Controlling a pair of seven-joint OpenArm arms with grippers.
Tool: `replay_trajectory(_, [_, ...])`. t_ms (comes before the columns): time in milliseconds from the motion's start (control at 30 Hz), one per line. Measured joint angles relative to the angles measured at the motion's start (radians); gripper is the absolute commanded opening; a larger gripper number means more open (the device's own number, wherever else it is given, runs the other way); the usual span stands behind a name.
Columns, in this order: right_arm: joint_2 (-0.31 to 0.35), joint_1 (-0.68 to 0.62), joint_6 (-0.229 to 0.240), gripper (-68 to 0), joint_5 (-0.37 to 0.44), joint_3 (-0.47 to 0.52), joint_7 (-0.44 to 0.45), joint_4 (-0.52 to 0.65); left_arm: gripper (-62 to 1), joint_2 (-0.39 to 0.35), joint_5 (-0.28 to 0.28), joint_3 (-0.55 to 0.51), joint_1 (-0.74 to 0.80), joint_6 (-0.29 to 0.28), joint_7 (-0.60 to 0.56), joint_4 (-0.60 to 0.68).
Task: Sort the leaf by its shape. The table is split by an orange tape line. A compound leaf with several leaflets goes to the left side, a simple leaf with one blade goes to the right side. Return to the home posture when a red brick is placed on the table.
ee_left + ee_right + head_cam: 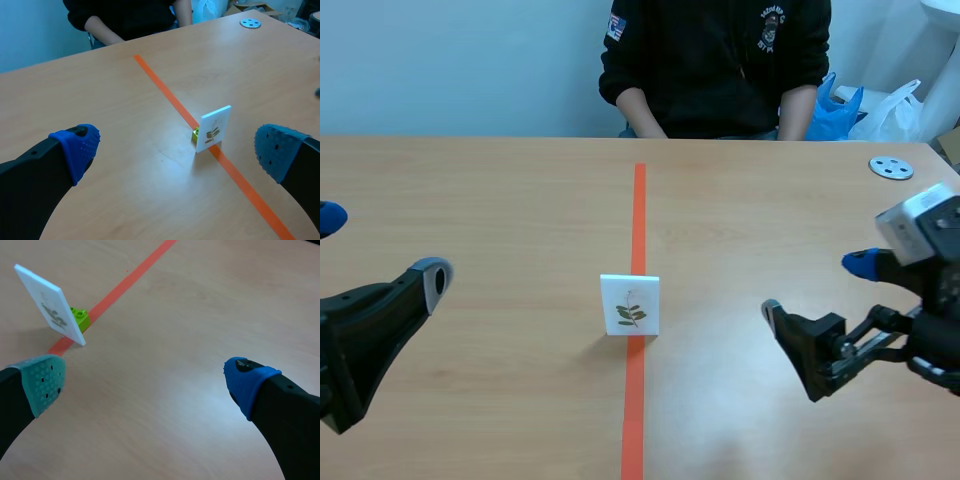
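We have the white card (630,305) standing upright on the counter (490,200), planted right on the orange tape line (639,200) — on neither side of it. Its printed face is toward the robot. We make out a green sprig on it, apparently with several small leaflets along a stem, though the print is too small for us to be sure. Behind the card, touching its back, sits a green brick (78,317).

The left tool (380,248) hangs low over the left half, fingers spread wide with nothing between them. The card is well ahead of it, a little toward its right finger. Over on the other half the right tool (817,287) is just as wide apart and just as empty — the card lies ahead of it, out beyond its left finger.

Across the counter we see a person (715,60) in a dark top, seated, and a grey disc (891,167) with holes lies near the far right corner.
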Motion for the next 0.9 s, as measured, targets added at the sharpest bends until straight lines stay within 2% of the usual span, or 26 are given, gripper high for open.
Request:
replay_trajectory(167, [-0.028,0.14,0.003,0.4,-0.064,-0.137,0.053,-0.14,1.4,0.0,0.0,0.0,0.0,0.0,0.0,-0.024])
replay_trajectory(367, [-0.107,0.269,0.003,0.4,-0.143,-0.265,0.115,-0.299,1.4,0.0,0.0,0.0,0.0,0.0,0.0,-0.026])
replay_trajectory(533, [-0.184,0.352,0.0,0.4,-0.208,-0.361,0.13,-0.388,1.4,0.0,0.0,0.0,0.0,0.0,0.0,-0.026])
replay_trajectory(700, [-0.251,0.413,-0.042,0.4,-0.248,-0.438,0.143,-0.451,1.4,0.0,0.0,0.0,0.0,0.0,0.0,-0.026])
replay_trajectory(767, [-0.275,0.437,-0.061,-3.2,-0.264,-0.461,0.146,-0.486,1.4,0.0,0.0,0.0,0.0,0.0,0.0,-0.026])
replay_trajectory(900, [-0.317,0.471,-0.099,-4.6,-0.283,-0.491,0.155,-0.558,1.4,0.0,0.0,0.0,0.0,0.0,0.0,-0.026])
